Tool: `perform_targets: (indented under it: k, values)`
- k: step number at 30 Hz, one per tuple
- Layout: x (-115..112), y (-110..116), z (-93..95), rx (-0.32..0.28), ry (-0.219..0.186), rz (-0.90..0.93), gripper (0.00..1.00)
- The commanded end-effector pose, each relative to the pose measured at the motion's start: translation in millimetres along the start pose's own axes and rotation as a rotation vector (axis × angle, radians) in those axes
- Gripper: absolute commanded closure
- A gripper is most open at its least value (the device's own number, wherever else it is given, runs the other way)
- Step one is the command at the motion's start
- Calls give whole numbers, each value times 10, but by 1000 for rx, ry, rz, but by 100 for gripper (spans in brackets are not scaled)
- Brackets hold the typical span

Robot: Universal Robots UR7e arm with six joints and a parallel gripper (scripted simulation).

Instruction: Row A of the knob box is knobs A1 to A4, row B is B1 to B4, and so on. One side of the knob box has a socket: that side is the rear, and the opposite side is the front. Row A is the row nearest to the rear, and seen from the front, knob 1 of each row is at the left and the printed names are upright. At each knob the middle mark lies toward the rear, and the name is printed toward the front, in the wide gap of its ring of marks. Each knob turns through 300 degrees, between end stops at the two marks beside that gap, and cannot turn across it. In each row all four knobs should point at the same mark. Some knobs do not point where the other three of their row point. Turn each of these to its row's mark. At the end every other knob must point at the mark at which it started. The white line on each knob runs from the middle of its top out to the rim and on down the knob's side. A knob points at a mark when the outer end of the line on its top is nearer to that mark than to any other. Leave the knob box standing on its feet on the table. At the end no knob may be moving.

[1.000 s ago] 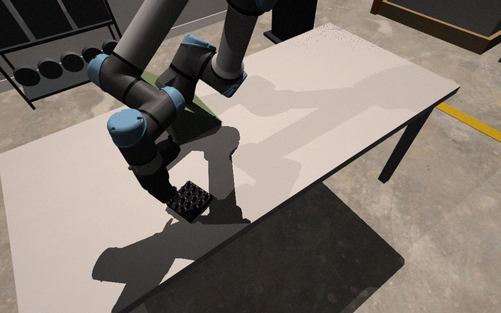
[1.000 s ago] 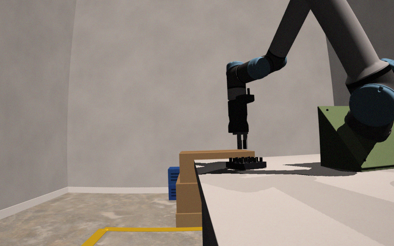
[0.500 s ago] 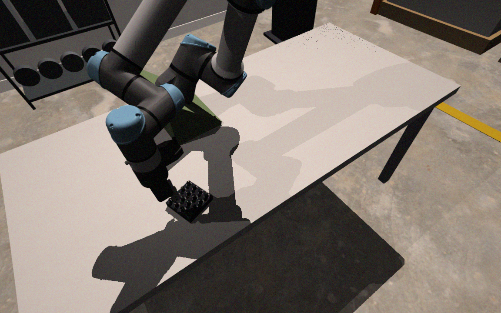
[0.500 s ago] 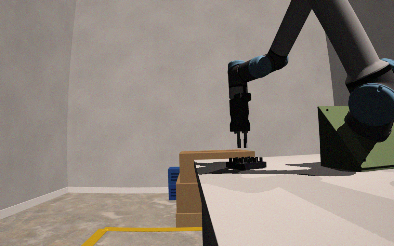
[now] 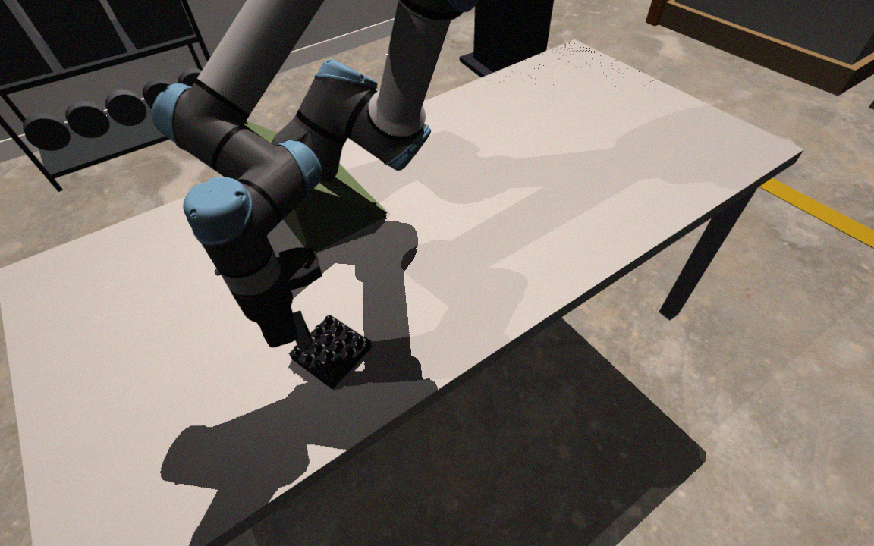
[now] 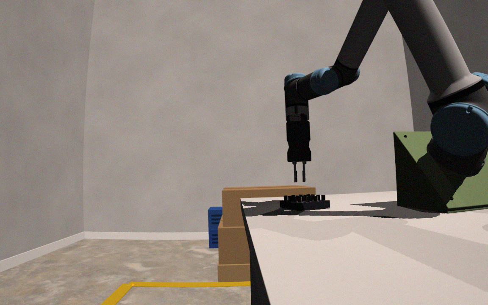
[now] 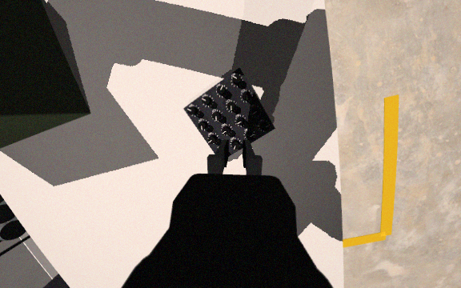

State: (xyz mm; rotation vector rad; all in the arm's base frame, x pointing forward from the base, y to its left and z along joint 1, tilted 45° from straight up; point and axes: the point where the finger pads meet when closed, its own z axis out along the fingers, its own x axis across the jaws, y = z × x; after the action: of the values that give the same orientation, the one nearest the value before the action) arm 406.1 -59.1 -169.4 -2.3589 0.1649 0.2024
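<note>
The black knob box (image 5: 353, 366) (image 6: 316, 205) (image 7: 270, 127) stands on the table, turned diagonally in the wrist view. It bears several black knobs in a four-by-four grid, with white lines and rings of marks. The arm's shadow darkens its right corner in the wrist view, where marks are hard to read. My gripper (image 6: 299, 181) (image 7: 235, 148) points down, its fingers partly open with nothing between them. In the exterior view the fingertips are clearly above the knob tops. In the wrist view the fingers overlap the box's near corner and hide part of it. The printed names and the socket cannot be made out.
The white table (image 5: 121, 325) (image 6: 352, 265) (image 7: 134, 216) carries large arm shadows. The green sloped stand (image 6: 484, 191) (image 7: 10, 132) at the arm's base is beside the box, some distance away. The table's long edge lies beyond the box. Brown boxes (image 6: 234, 246) stand behind the table in the exterior view.
</note>
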Motion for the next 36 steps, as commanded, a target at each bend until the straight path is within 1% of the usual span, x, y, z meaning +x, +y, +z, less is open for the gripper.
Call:
perform_targets:
  k: [1,12,14,16,29,31,36]
  values:
    - [-8,-5,-21,-4,0,156,54]
    - [-4,4,-50,-4,1,397,54]
    - [-4,4,-50,-4,1,397,54]
    - [-4,9,-59,-4,1,478,54]
    - [-9,39,-91,-4,1,758,54]
    - [-9,39,-91,-4,1,758,54]
    - [-17,58,-106,-3,2,895,54]
